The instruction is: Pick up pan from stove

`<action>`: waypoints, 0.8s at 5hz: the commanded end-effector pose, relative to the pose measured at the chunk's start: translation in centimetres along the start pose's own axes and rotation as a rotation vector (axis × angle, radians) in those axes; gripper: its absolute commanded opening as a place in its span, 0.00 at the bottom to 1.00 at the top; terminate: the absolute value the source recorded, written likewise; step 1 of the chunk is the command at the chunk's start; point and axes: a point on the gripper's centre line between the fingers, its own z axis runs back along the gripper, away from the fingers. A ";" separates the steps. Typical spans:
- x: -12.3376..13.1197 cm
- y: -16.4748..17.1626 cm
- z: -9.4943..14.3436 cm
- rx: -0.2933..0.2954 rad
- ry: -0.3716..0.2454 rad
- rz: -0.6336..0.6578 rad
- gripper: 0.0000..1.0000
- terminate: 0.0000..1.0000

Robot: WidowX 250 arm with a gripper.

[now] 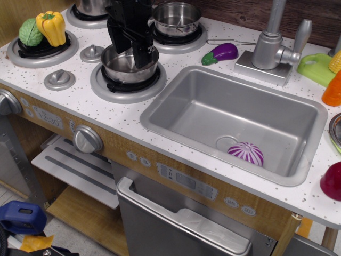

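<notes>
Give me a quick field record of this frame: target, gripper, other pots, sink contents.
target: pan on front right burner of stove
gripper: gripper lowered at pan's right rim; open
other pots: steel pot on back right burner
front left burner: yellow pepper, green vegetable
sink contents: purple striped ball in sink

pan (129, 65) on the stove's (80, 93) front burner at upper left; sink (213, 101) to its right, ball (245, 153) inside.

No text, label, brand or number is legible on anything here except "12:30" on the stove's front panel.
</notes>
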 end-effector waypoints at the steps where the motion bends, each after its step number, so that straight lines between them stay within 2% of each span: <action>1: 0.0 0.0 0.0 0.000 0.000 0.000 1.00 0.00; 4: -0.5 0.1 -1.5 -0.016 -0.040 -0.016 1.00 0.00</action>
